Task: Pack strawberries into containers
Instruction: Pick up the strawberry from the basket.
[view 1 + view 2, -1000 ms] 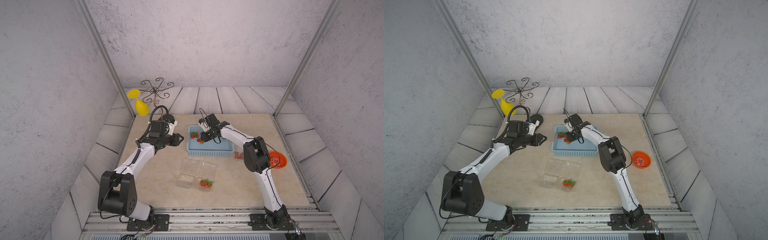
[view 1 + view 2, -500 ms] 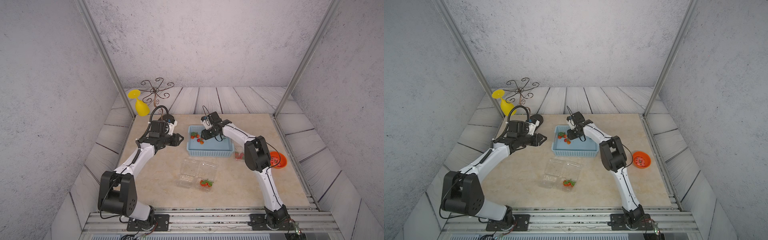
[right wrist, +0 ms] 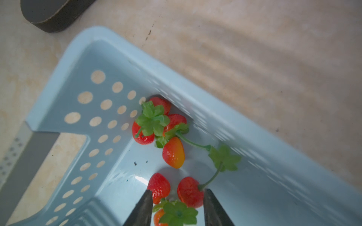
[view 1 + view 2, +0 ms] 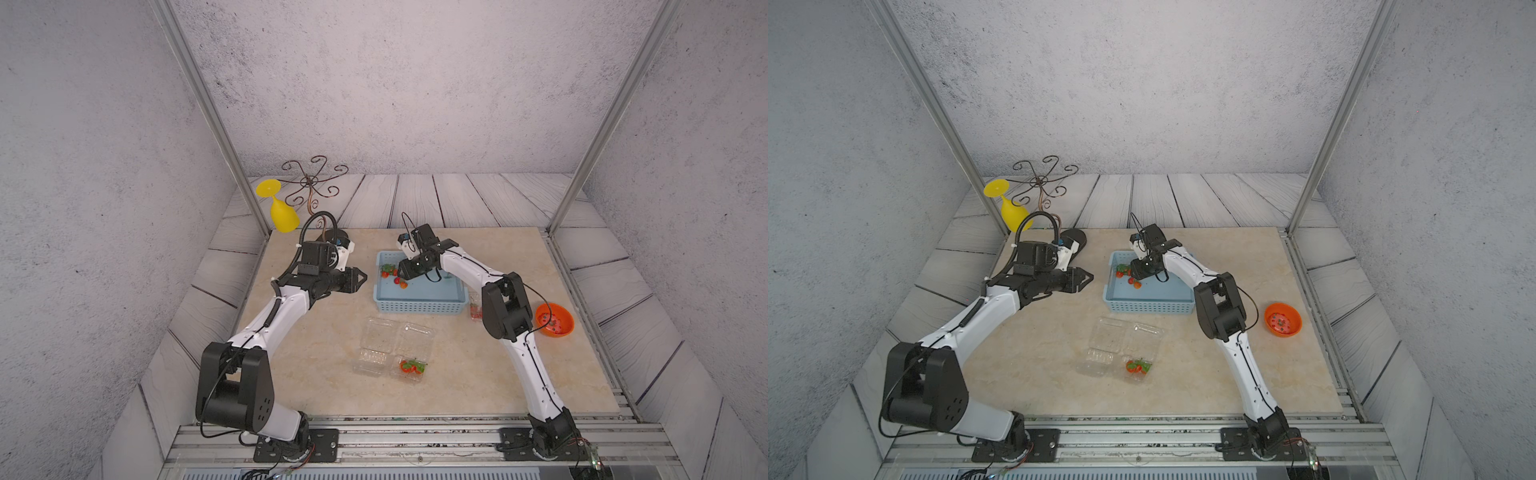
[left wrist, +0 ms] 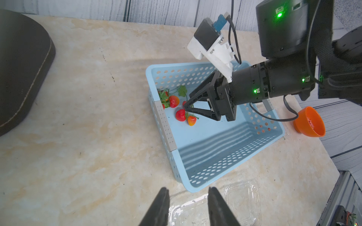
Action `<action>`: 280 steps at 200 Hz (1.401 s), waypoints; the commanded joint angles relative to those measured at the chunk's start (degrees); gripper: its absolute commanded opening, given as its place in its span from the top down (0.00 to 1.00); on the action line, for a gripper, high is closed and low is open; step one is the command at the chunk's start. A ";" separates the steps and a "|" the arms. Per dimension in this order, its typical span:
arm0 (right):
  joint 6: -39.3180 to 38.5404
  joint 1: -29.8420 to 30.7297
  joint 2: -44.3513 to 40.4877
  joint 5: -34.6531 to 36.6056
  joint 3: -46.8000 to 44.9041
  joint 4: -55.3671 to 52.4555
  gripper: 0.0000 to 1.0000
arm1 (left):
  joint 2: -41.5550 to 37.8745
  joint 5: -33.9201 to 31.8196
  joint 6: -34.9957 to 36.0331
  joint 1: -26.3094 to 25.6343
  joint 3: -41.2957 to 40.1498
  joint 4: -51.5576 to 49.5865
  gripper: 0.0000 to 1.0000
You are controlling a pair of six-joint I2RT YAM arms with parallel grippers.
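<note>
Black fingers (image 3: 144, 209) of the right gripper (image 3: 177, 192) stood partly apart inside the basket (image 4: 419, 306), straddling two of the strawberries (image 3: 173, 152); whether they pinched either, I could not tell; about four lay bunched in the basket's far corner. The left gripper (image 5: 188, 189), narrowly parted and empty, hung beside the basket. In front of the basket a clear box (image 4: 417, 338) held a few strawberries; a second box (image 4: 376, 343) lay open and empty; a third box (image 4: 476, 308) beside the basket showed red inside; packing seemed partway done. Against a second before, little differed; the right arm had shifted slightly.
</note>
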 commanded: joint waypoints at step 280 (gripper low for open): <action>2.79 7.09 -42.37 -4.29 -43.61 3.25 1.00 | -1.14 0.37 0.35 -0.25 1.28 0.06 0.63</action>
